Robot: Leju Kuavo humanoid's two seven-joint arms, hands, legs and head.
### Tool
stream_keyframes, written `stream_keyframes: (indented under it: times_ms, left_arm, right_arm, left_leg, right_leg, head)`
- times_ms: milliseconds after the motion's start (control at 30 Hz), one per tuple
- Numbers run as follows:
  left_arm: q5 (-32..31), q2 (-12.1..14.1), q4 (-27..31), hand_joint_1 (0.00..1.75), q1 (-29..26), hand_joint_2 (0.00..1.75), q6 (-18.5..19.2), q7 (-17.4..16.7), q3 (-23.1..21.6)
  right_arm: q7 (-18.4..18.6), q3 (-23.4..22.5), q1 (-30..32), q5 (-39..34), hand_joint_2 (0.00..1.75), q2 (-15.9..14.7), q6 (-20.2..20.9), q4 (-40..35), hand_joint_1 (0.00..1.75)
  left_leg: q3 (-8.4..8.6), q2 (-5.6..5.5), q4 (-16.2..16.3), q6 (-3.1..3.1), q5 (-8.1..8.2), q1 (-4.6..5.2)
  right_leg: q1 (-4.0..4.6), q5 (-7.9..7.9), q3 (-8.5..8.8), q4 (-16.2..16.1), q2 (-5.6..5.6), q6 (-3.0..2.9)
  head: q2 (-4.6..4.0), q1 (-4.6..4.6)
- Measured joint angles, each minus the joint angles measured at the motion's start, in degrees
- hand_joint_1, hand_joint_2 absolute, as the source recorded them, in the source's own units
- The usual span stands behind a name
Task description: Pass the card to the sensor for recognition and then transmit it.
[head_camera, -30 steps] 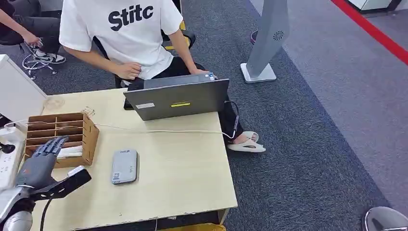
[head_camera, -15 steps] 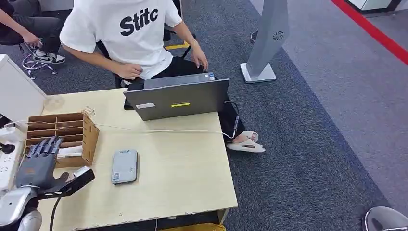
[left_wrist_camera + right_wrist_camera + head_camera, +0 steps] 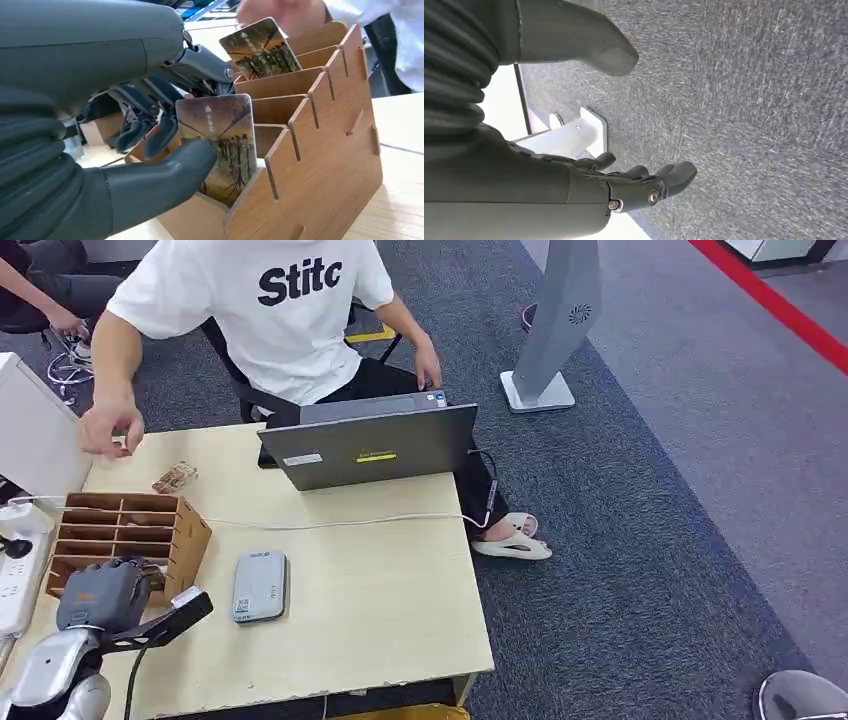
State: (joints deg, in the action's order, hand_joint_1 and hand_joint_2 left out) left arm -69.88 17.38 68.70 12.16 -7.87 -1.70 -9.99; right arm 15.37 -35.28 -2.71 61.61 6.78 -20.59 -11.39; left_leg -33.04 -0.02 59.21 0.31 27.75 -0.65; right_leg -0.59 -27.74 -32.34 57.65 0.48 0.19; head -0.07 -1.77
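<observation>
Item: card retrieval from the wooden slotted card rack (image 3: pixel 185 535) at the near-left corner of the pale wooden table (image 3: pixel 380 590). The left hand (image 3: pixel 100 592) is reaching into the rack's nearest slot, and in the left wrist view the thumb and the darker fingers (image 3: pixel 150 137) are pinching a picture card (image 3: pixel 222 142) by its side edge while its lower part is sitting inside the slot. A second card (image 3: pixel 260 47) of the same print is standing upright in a slot farther back, apart from the hand. The card sensor, a flat grey reader (image 3: pixel 259 585), is lying on the table just beside the rack, toward the robot's right. The right hand (image 3: pixel 624 187) is hanging over grey carpet with its fingers loosely apart and nothing in them. A person in a white T-shirt (image 3: pixel 280 310) is sitting behind an open grey laptop (image 3: pixel 370 445), one hand (image 3: pixel 105 430) hovering above the table's far-left edge. Handling note, as judgement: the card is probably best drawn straight out along the slot, so its edge is not catching the notched divider (image 3: pixel 295 125); the grip needs firming before lifting, since a thin card may pivot between the thumb and fingers. The printed face should then be carried flat over the reader.
</observation>
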Motion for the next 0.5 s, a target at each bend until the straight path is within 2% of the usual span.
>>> stream_keyframes:
  times_ms: [300, 400, 500]
  left_arm:
    - [0.0, -0.4, -0.4, 1.75, 0.0, 1.75, -0.2, 0.0, 0.0]
    - [-0.1, -0.5, -0.4, 1.59, 0.0, 1.75, -0.5, 0.1, 0.0]
    - [-0.5, -0.7, -0.7, 1.61, 0.0, 1.75, -1.2, 0.7, 0.0]
  right_arm:
    - [0.0, 0.0, 0.0, 0.0, 1.75, 0.0, 0.0, 0.0, 0.00]
    - [0.0, 0.0, 0.0, 0.2, 1.75, 0.0, 0.1, 0.0, 0.00]
    - [0.0, 0.0, 0.0, 0.9, 1.75, 0.0, 0.1, 0.0, 0.00]
  left_leg:
    - [0.01, 0.00, 0.0, 0.00, 0.00, 0.00]
    - [0.01, 0.00, 0.0, 0.00, 0.00, 0.00]
    - [0.00, 0.00, 0.0, 0.00, 0.00, 0.00]
  right_leg:
    - [0.00, 0.00, 0.01, 0.0, 0.00, 0.00]
    - [0.00, 0.00, 0.01, 0.0, 0.00, 0.00]
    - [0.00, 0.00, 0.01, 0.0, -0.01, 0.00]
  head:
    - [0.00, 0.00]
    - [0.00, 0.00]
    - [0.00, 0.00]
